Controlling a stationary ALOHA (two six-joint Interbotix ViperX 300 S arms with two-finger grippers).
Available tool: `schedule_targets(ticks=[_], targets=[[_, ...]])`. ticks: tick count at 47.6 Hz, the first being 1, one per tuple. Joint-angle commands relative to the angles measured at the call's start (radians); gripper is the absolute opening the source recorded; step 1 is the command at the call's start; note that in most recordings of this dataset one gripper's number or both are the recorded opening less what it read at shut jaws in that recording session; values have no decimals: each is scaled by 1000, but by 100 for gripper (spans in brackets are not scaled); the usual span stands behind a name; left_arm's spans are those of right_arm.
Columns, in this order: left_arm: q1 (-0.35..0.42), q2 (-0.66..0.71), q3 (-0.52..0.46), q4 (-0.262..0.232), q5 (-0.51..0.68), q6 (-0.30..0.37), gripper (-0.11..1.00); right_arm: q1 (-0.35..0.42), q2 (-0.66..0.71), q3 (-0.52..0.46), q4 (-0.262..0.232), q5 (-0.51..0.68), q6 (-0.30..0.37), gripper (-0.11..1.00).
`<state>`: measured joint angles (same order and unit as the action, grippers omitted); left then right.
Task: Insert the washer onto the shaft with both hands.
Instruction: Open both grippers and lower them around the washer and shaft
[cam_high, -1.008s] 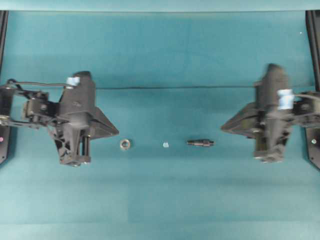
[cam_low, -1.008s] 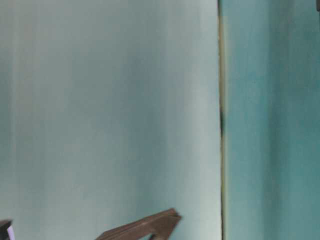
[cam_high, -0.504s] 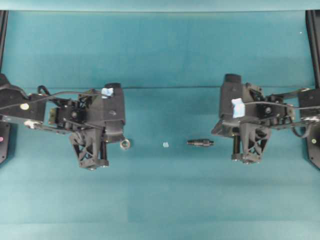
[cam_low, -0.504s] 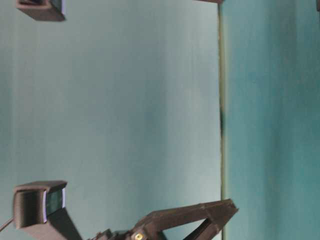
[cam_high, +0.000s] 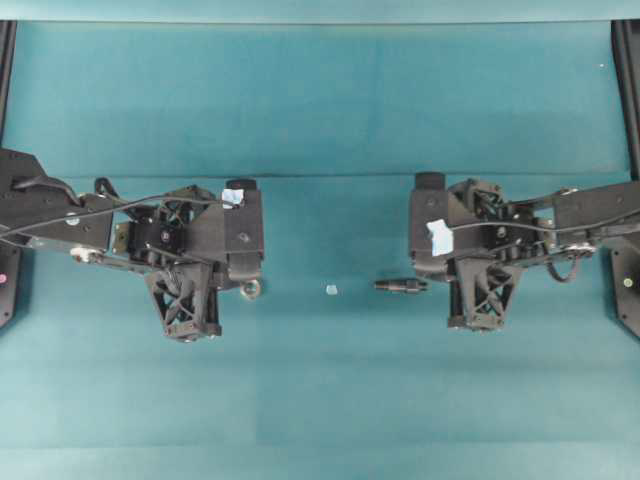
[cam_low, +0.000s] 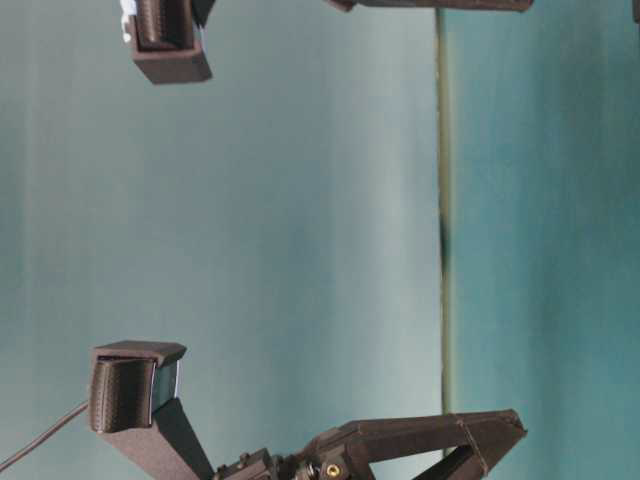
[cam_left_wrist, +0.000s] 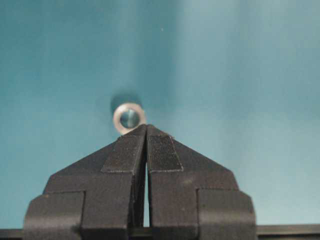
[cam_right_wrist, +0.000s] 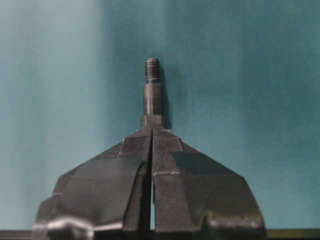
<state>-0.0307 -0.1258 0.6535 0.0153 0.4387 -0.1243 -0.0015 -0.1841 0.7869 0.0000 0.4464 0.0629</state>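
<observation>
Overhead exterior view showed the task barely begun: nothing had been picked up and nothing joined. The washer (cam_high: 250, 289) lay flat on the teal table (cam_high: 320, 400), just past the nose of the left gripper (cam_high: 243, 283), and the shaft (cam_high: 400, 285) lay on its side to the right of the middle, well apart from the washer, with a tiny pale speck (cam_high: 331, 289) between them. The right gripper (cam_high: 418, 280) was seen at the near end of the shaft.

From the left wrist view, the left gripper (cam_left_wrist: 145, 129) was seen with its fingers (cam_left_wrist: 127, 152) pressed together, the tips at the rim of the washer (cam_left_wrist: 129, 118), which lay beyond them and was not held; contact could not be told. From the right wrist view, the right gripper (cam_right_wrist: 151, 131) was likewise closed on nothing, its fingers (cam_right_wrist: 167, 145) pressed together, with the thick end of the shaft (cam_right_wrist: 152, 92) hidden behind the tips and the threaded tip pointing away.

It was judged that all of the work remained: both pairs of fingers would have to be spread, each part grasped and lifted, the hole lined up with the shaft's thin end, and the washer slid on. The table-level view showed only parts of the arms and neither part.
</observation>
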Motion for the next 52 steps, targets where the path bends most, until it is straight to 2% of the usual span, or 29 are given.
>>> schedule_targets(ticks=[1,12,15,17,20,22,30,32,34,37,52], targets=[[-2,-6,-17,5,-14,6,1,3,3,-26,-2,-6,-9,-10],[-2,3,-12,5,-18,20,2,5,11,-37,2,-5,-8,-7],[-3,8,-11,5,-23,20,3,6,11,-37,5,-5,-8,-2],[-3,12,-9,3,-29,21,8,8,11,-37,5,-5,-5,3],[-8,20,-8,5,-43,25,20,9,12,-40,5,-5,-3,15],[-8,29,-6,5,-57,25,33,9,15,-41,5,-5,0,25],[-9,66,-3,3,-77,25,83,11,34,-44,2,3,6,75],[-9,78,-3,5,-80,26,92,11,37,-44,2,5,6,85],[-11,86,-3,3,-83,26,94,12,40,-46,2,5,6,91],[-11,97,-2,5,-92,26,91,12,44,-48,2,5,6,89],[-14,147,0,5,-103,26,92,12,98,-44,-2,5,5,87]])
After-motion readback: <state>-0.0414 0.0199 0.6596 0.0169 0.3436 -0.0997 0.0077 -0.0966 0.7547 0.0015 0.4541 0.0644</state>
